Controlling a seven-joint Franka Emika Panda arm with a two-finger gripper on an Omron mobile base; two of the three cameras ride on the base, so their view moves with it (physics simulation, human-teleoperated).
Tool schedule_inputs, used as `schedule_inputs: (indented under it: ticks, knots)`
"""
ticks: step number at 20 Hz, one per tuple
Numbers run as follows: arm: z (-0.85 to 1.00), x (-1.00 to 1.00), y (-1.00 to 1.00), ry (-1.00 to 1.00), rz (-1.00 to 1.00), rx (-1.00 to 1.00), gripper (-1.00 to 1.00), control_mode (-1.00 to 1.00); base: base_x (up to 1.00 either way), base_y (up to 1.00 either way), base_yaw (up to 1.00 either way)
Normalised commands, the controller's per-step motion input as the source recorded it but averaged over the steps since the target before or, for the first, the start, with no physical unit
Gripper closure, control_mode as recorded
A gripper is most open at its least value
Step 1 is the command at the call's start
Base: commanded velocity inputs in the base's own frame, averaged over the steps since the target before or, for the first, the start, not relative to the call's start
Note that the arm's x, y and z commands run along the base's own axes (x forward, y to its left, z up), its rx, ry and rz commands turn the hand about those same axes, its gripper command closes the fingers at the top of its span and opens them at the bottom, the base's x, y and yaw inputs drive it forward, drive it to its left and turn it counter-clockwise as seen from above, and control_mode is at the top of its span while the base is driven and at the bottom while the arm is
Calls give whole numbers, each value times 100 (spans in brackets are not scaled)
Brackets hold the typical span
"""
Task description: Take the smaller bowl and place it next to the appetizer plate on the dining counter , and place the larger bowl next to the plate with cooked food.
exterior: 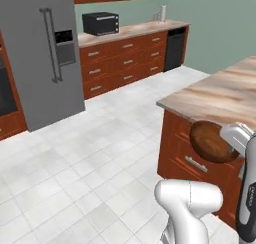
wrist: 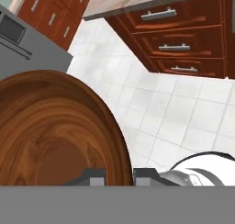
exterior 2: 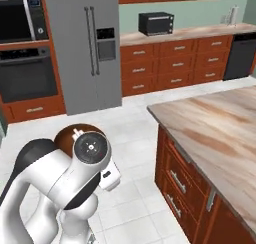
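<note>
The smaller bowl (wrist: 55, 126), dark brown and grainy, is held up in the air and tipped on its side, with its rim pinched in my shut gripper (wrist: 118, 176). In the left base view the smaller bowl (exterior: 212, 140) hangs in front of the wood side of the dining counter (exterior: 220, 93), just below its marble edge. From the right base view the smaller bowl (exterior 2: 67, 133) peeks out behind my arm, left of the dining counter (exterior 2: 215, 118). The larger bowl and both plates are out of view.
A grey fridge (exterior: 45, 53) stands across the white tiled floor. Beside it, a wall counter carries a black toaster oven (exterior: 100, 23). A wall oven (exterior 2: 27, 73) sits left of the fridge. The island's drawer fronts (wrist: 174, 35) have protruding handles.
</note>
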Motion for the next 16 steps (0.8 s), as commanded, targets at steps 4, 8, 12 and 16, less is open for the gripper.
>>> schedule_inputs:
  ticks: [4,8,12,16]
  knots:
    - [0,0,0,0,0,0,100,100,100,85,-42]
    - [0,0,0,0,0,0,100,100,100,97,-35]
    - [0,0,0,0,0,0,100,100,100,89,-35]
    - [0,0,0,0,0,0,100,100,100,84,-43]
